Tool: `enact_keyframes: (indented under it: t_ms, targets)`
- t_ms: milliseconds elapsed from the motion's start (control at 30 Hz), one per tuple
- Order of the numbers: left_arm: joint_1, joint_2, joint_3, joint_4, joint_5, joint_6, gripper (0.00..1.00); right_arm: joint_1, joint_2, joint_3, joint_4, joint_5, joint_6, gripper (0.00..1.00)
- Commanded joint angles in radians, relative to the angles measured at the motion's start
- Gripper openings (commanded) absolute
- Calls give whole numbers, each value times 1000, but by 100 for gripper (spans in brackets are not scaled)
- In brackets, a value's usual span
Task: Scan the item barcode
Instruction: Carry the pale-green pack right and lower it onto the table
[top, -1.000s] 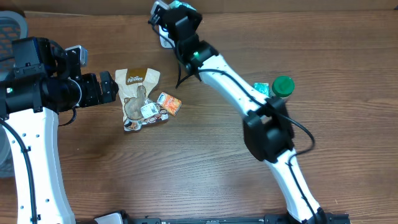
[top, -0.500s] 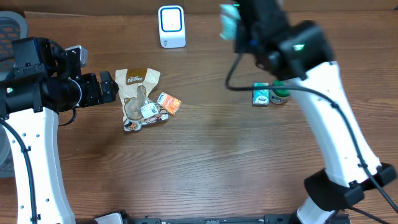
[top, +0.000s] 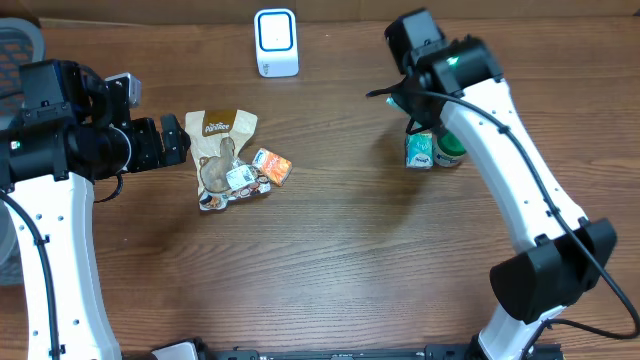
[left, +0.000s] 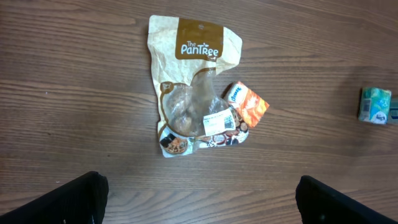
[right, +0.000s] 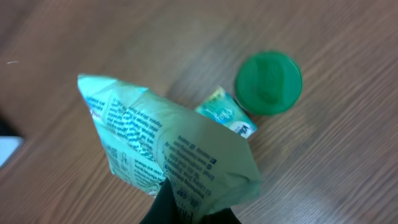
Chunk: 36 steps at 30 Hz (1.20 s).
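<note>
Overhead view: wooden table (top: 330, 280), contents listed left to right.
Left gripper (top: 176, 140): fingers spread wide, empty, near the left edge, just beside the pouch.
Brown paper snack pouch (top: 222, 150): lying flat, left of centre, with a small orange packet (top: 272, 166) touching its right side.
White box-shaped scanner (top: 275, 42): upright at the far edge.
Right gripper (right: 186, 208): fingers pinching the lower edge of the mint-green printed packet (right: 168, 149), the item already held at the scanner, held above the table's right half, over a small teal carton (top: 420, 150) and a green-lidded jar (top: 452, 148).
Risk: the edge pinch looks thin, so the packet may sag or slip. Its barcode may have faced away from the scanner. A low sweep could knock the jar.
Open room: bare wood between scanner and right arm; also the centre and near edge.
</note>
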Motion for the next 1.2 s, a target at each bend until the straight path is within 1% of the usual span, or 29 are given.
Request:
enact_keyframes:
  t_ms: [0,67,267,300,333,367,400,433,467,533,667,800,900,933,1000,1067,1100,1167]
  targets:
    - [-6,-3,4,1,8,-7,100,4,-4,-143,88,35,149,4]
    - [-6,-3,4,1,8,-7,99,4,-4,-204,131,40,173,4]
    - [-6,-3,4,1,8,-7,100,4,-4,-351,224,40,175,4]
    - [-6,-3,4,1,8,-7,100,4,-4,-368,234,40,175,6]
    - [-6,-3,4,1,8,-7,99,4,-4,-388,246,41,174,11]
    - [-6,-3,4,1,8,-7,99,4,-4,-404,256,43,174,24]
    - [-6,-3,4,1,8,-7,100,4,-4,-417,260,48,174,40]
    - [-6,-3,4,1,8,-7,100,4,-3,-420,257,53,172,50]
    - [-6,-3,4,1,8,-7,100,4,-3,-421,254,61,164,56]
    - [-6,-3,4,1,8,-7,99,4,-5,-420,251,77,121,63]
    - [-6,-3,4,1,8,-7,99,4,-5,-404,249,78,-25,72]
    - [-6,-3,4,1,8,-7,100,4,-8,-345,210,73,-142,78]
    - [-6,-3,4,1,8,-7,100,5,-8,-285,203,-7,-314,79]
    - [-6,-3,4,1,8,-7,100,5,-8,-268,211,-64,-388,77]
    - [-6,-3,4,1,8,-7,100,5,-8,-254,244,-222,-552,70]
    - [-6,-3,4,1,8,-7,100,5,-6,-257,261,-381,-687,52]
    - [-6,-3,4,1,8,-7,100,5,-3,-261,262,-433,-727,42]
    - [-6,-3,4,1,8,-7,100,11,6,-274,260,-488,-777,31]
